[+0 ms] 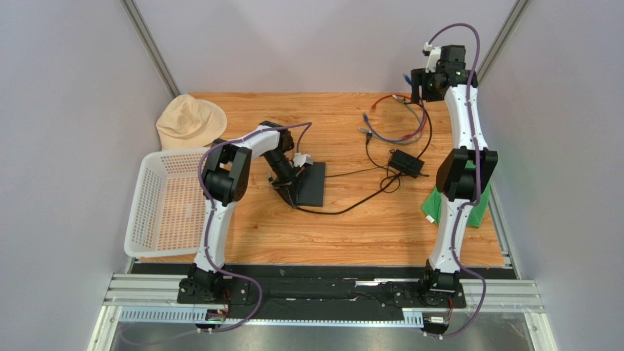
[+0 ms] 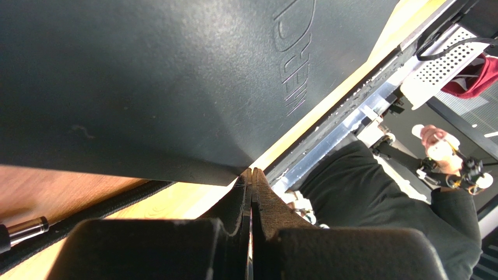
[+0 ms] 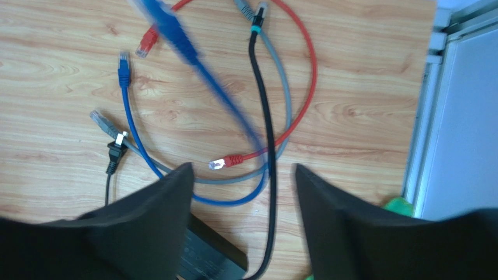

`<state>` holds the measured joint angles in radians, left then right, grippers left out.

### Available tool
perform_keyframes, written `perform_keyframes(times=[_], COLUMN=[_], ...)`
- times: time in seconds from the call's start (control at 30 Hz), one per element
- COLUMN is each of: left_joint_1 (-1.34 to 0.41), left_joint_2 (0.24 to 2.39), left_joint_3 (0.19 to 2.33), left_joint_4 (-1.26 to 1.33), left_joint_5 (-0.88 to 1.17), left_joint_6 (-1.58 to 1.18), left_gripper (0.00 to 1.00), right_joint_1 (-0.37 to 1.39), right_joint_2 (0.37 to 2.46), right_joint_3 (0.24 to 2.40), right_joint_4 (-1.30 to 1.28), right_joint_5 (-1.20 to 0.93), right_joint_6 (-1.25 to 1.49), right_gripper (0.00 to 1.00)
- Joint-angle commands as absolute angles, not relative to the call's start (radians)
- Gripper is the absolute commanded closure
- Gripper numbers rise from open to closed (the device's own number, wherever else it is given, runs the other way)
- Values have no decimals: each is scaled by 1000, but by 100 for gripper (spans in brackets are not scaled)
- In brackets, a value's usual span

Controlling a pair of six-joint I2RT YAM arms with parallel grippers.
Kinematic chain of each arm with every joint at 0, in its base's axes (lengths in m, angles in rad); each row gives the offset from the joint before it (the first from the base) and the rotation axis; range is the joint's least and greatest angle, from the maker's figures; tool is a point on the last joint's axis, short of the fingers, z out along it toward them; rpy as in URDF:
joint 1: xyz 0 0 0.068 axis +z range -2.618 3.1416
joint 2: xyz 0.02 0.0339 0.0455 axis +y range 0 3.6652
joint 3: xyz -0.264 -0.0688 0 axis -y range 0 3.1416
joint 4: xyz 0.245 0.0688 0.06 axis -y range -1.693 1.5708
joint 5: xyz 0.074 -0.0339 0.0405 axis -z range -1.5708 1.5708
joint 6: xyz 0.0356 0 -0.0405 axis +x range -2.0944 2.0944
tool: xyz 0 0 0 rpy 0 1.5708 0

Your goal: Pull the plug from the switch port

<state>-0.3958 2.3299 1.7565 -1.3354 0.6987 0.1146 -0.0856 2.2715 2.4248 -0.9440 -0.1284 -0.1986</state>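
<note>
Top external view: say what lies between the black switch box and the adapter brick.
Seen from the top external view, two black cables lie on the bare wooden table between the switch box and the adapter brick; nothing else.

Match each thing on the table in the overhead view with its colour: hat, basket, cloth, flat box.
Things:
1 hat
2 basket
3 cloth
4 flat box

Colours:
a black
b beige
c green
d white

Pairs: 1-b; 2-d; 3-c; 4-a
</note>
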Motion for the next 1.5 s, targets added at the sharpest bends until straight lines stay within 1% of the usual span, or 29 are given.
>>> perform_keyframes(times=[0.0, 0.03, 0.1, 0.13, 0.33, 0.4, 0.47, 0.5, 0.53, 0.6, 0.73, 0.8, 0.83, 0.87, 0.9, 0.93, 0.97, 1.0, 1.03, 1.1, 1.17, 1.2, 1.3, 1.47], left_joint_1=[-376, -376, -376, -376, -374, -371, -362, -354, -336, -307, -253, -213, -201, -187, -166, -158, -156, -156, -156, -156, -156, -156, -156, -156], left_joint_2=[2347, 2347, 2349, 2352, 2324, 2304, 2298, 2274, 2254, 2179, 2059, 1978, 1944, 1862, 1814, 1762, 1665, 1631, 1603, 1565, 1552, 1542, 1496, 1496], left_joint_3=[1744, 1744, 1762, 1775, 1926, 2000, 2089, 2097, 2094, 2053, 1984, 1939, 1886, 1846, 1797, 1669, 1602, 1544, 1458, 1421, 1401, 1388, 1324, 1295], left_joint_4=[-1178, -1177, -1180, -1187, -1253, -1284, -1365, -1376, -1368, -1314, -1192, -1082, -1031, -972, -831, -745, -662, -541, -499, -466, -475, -463, -417, -419], left_joint_5=[537, 538, 552, 557, 584, 629, 652, 650, 647, 611, 520, 493, 476, 435, 398, 353, 271, 243, 220, 170, 138, 132, 132, 133], left_joint_6=[169, 170, 176, 178, 230, 268, 316, 325, 334, 371, 361, 287, 253, 176, 132, 88, 37, 29, 20, 5, -40, -49, -64, -71], left_gripper=[99, 97, 94, 89, 75, 73, 70, 69, 56, 55, 51, 43, 42, 42, 41, 40, 39, 30, 20, 8, 7, 7, 7, 6], right_joint_1=[-68, -60, -52, -46, -6, -5, 41, 47, 67, 93, 184, 218, 224, 233, 251, 261, 268, 287, 294, 317, 334, 348, 380, 443], right_joint_2=[2260, 2240, 2218, 2197, 2093, 2069, 2031, 2019, 1991, 1953, 1905, 1881, 1873, 1867, 1853, 1847, 1841, 1830, 1824, 1807, 1798, 1787, 1773, 1784], right_joint_3=[2427, 2427, 2421, 2412, 2318, 2269, 2209, 2185, 2151, 2059, 1965, 1944, 1939, 1934, 1930, 1916, 1908, 1899, 1887, 1875, 1876, 1879, 1888, 1888], right_joint_4=[-881, -879, -876, -876, -882, -891, -899, -900, -897, -893, -864, -864, -862, -861, -859, -853, -851, -848, -842, -835, -821, -816, -793, -756], right_joint_5=[-126, -150, -150, -150, -164, -185, -195, -202, -202, -193, -106, -112, -117, -120, -117, -115, -110, -88, -78, -31, 4, 71, 144, 237], right_joint_6=[-149, -153, -158, -156, -156, -155, -135, -120, -88, -77, -34, -9, -6, -6, -5, 24, 37, 50, 60, 102, 130, 146, 147, 69], right_gripper=[20, 14, 8, 4, 4, 4, 4, 4, 4, 4, 4, 4, 4, 4, 4, 4, 4, 4, 4, 3, 3, 3, 2, 0])
